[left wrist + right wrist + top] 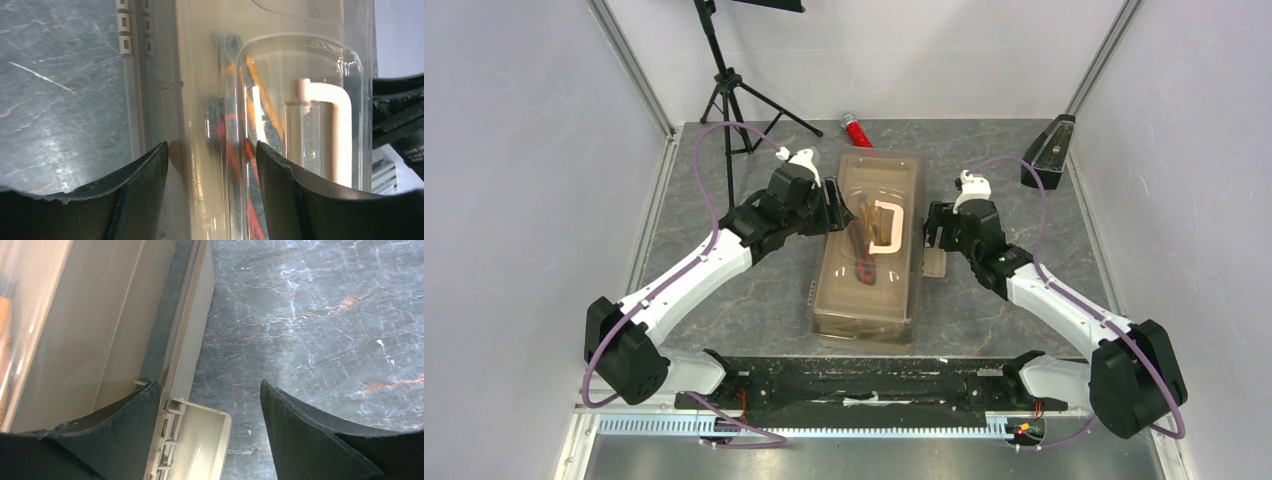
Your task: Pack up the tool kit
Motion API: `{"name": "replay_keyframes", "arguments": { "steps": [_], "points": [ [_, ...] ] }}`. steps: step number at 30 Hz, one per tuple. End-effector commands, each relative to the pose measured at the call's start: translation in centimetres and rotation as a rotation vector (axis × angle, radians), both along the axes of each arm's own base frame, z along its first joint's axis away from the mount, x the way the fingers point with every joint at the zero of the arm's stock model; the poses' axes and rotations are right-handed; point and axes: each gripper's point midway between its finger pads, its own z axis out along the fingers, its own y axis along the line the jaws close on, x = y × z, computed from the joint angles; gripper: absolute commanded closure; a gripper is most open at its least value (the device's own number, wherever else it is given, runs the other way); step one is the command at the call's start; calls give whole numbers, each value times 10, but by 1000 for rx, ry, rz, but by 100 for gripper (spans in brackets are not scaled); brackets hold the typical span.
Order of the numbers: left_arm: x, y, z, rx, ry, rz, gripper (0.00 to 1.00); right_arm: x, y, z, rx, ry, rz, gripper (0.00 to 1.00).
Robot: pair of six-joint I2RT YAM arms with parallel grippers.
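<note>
Large translucent tan plastic toolbox (869, 290), lid down, centre of counter (724, 300). Left gripper (211, 150) over lid's left edge, fingers (145, 190) apart. Right gripper (209, 385) above flipped-out tan latch (197, 435), fingers (300, 435) apart.

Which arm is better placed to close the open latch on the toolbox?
Right. The right gripper hangs open just above the latch, which sticks out flat from the right side of the toolbox. The left gripper is open over the toolbox's left half, away from that latch.
</note>
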Motion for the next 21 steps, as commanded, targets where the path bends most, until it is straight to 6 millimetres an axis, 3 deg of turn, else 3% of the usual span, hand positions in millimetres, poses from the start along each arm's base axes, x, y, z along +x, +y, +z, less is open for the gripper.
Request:
{"name": "replay_keyframes", "arguments": {
  "steps": [1,5,11,15,18,21],
  "points": [
    [14,32,-9,97,-28,75,32,7,52,38,120,-65,127,23],
    [22,49,6,126,-56,114,32,16,32,54,38,-99,84,18],
    [19,49,68,101,-167,79,32,6,-10,51,204,-81,71,17],
    [2,23,100,69,-213,-15,32,-16,-4,49,366,-102,155,17],
    [-14,-5,110,62,-226,-99,32,-28,-5,39,488,-96,167,17],
    [-27,-34,107,64,-220,-172,32,-39,-2,29,632,-85,187,17]
  ]
}}
